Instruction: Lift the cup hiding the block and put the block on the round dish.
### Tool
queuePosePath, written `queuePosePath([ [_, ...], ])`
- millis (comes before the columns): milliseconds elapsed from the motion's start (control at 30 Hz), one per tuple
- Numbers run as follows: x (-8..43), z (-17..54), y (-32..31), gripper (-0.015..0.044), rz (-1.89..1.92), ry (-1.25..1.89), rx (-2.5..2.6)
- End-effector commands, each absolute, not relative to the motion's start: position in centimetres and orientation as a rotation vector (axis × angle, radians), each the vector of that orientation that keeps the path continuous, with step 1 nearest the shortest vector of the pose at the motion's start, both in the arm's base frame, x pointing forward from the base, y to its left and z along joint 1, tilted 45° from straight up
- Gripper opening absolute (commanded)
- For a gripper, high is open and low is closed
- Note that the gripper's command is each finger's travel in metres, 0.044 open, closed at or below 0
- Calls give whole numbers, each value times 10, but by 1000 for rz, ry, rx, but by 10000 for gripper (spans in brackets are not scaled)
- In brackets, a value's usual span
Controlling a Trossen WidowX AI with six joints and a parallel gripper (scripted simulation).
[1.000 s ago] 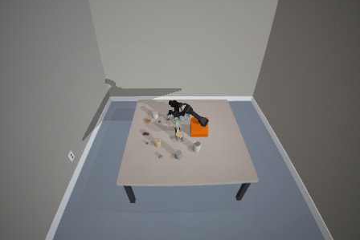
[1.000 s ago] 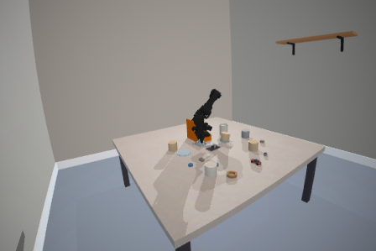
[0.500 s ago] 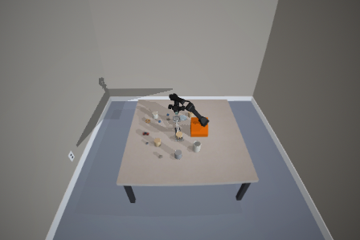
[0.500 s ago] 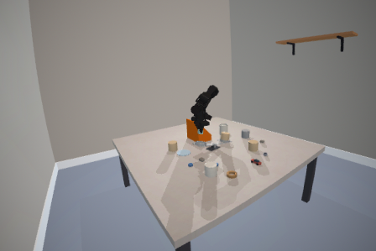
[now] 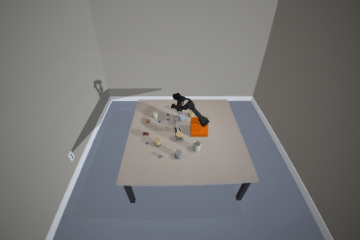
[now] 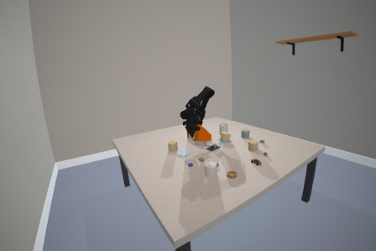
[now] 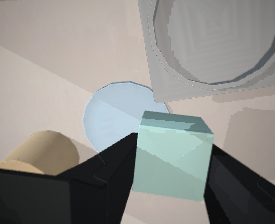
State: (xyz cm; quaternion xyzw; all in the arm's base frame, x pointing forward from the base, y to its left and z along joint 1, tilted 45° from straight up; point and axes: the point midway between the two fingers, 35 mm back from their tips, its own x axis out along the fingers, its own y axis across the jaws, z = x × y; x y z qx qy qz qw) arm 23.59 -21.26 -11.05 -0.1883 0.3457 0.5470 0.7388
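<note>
My gripper (image 5: 179,111) (image 6: 191,136) (image 7: 169,145) is shut on a mint-green block (image 7: 174,160) and holds it above the table. In the wrist view the pale blue round dish (image 5: 183,117) (image 6: 184,153) (image 7: 110,120) lies beyond the block, which overlaps its near right edge; no cup is above the dish. The balance's near pan (image 6: 201,143) (image 7: 213,35) is empty. A tan cup (image 5: 179,135) (image 6: 225,137) stands on the balance's other end. A matching tan cup (image 5: 190,114) (image 6: 172,146) (image 7: 48,150) stands on the table beside the dish.
An orange block-like box (image 5: 199,128) (image 6: 201,133) stands near the arm's base. A white cup (image 5: 155,115) (image 6: 211,169), a grey cup (image 5: 178,155) (image 6: 245,133), a pale can (image 5: 196,146) and another tan cup (image 5: 157,142) (image 6: 253,145) stand around the balance. A red toy car (image 6: 256,161) lies farther off.
</note>
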Motion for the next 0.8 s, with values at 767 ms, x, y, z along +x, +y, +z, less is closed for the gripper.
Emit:
queuePosePath([
  [767, 199, -212, -169, 0, 1204, 758, -412],
])
